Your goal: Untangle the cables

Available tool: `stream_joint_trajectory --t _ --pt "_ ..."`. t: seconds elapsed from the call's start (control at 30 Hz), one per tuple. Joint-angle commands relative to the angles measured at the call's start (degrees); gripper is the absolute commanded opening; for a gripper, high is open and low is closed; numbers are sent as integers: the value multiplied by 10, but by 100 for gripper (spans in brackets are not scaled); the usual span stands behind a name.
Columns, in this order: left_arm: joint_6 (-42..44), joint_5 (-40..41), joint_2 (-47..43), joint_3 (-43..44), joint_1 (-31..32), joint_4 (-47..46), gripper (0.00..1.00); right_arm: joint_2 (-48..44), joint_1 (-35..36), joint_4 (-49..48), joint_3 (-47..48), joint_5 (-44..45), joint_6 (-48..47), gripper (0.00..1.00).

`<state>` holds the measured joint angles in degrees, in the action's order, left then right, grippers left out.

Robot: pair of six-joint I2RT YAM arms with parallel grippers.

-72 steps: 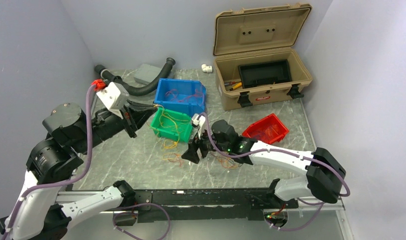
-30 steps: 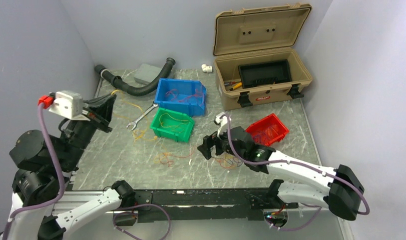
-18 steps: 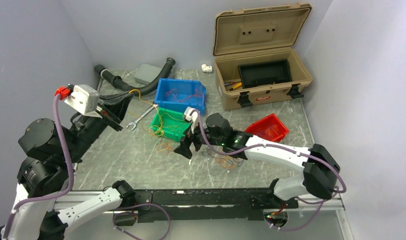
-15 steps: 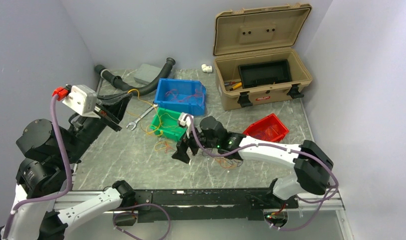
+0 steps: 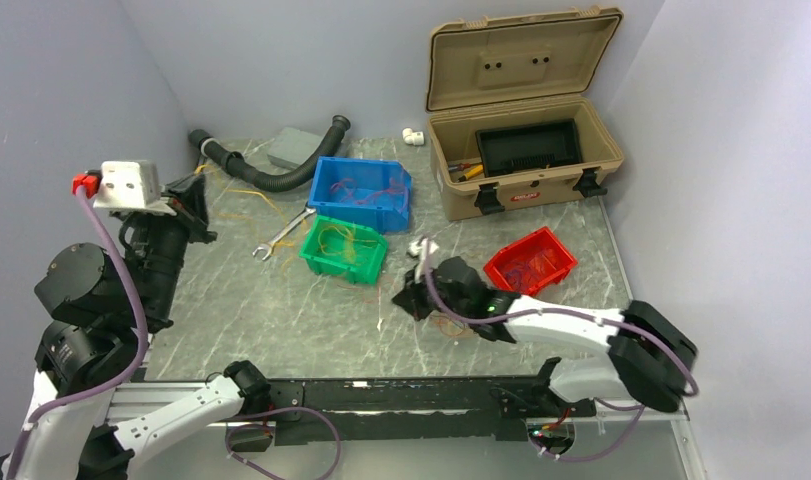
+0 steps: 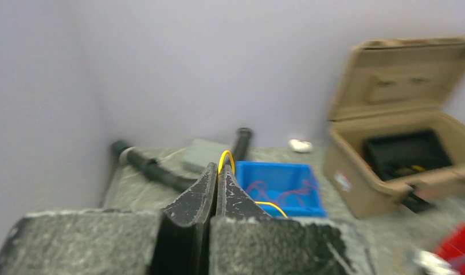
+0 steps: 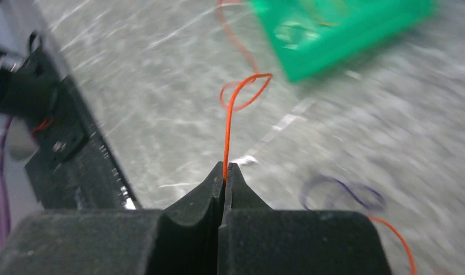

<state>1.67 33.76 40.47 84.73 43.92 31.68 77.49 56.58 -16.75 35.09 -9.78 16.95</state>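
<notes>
The cables are thin wires. A yellow cable [image 6: 225, 156] loops out of my left gripper [image 6: 217, 167], which is shut on it and held high at the left [image 5: 193, 205]. An orange cable [image 7: 229, 123] rises from my right gripper [image 7: 225, 166], shut on it low over the table [image 5: 413, 296] right of the green bin [image 5: 326, 262]. A small tangle of orange cables [image 5: 453, 324] lies under the right arm. More wires lie in the green bin, and red ones in the blue bin [image 5: 363, 219]. A purple wire [image 7: 340, 192] lies on the table.
A red bin [image 5: 529, 262] sits right of the right gripper. An open tan toolbox [image 5: 521, 150] stands at the back right. A black hose [image 5: 271, 172], a grey block [image 5: 293, 148], a white fitting [image 5: 413, 136] and a wrench [image 5: 281, 235] lie toward the back left.
My right gripper shut on the orange cable and drew back right, away from the green bin. My left gripper swung left and back, still holding the yellow cable.
</notes>
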Motion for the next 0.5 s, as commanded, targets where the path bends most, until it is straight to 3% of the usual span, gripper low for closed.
stream_joint_trajectory --t 0.0,0.13,0.17,0.33,0.47 --pt "48 248 -29 -33 1 -66 0 -112 -65 41 -57 192 135 0" --pt "61 275 -46 -44 1 -84 0 -180 -111 332 -38 441 311 0" --pt "53 256 -48 -43 1 -75 0 -197 -119 352 -36 440 305 0" --pt "28 61 -52 -52 1 -66 0 -281 -121 254 -65 310 179 1" --pt "11 -52 -12 -16 1 -31 0 -309 -121 207 -74 273 154 11"
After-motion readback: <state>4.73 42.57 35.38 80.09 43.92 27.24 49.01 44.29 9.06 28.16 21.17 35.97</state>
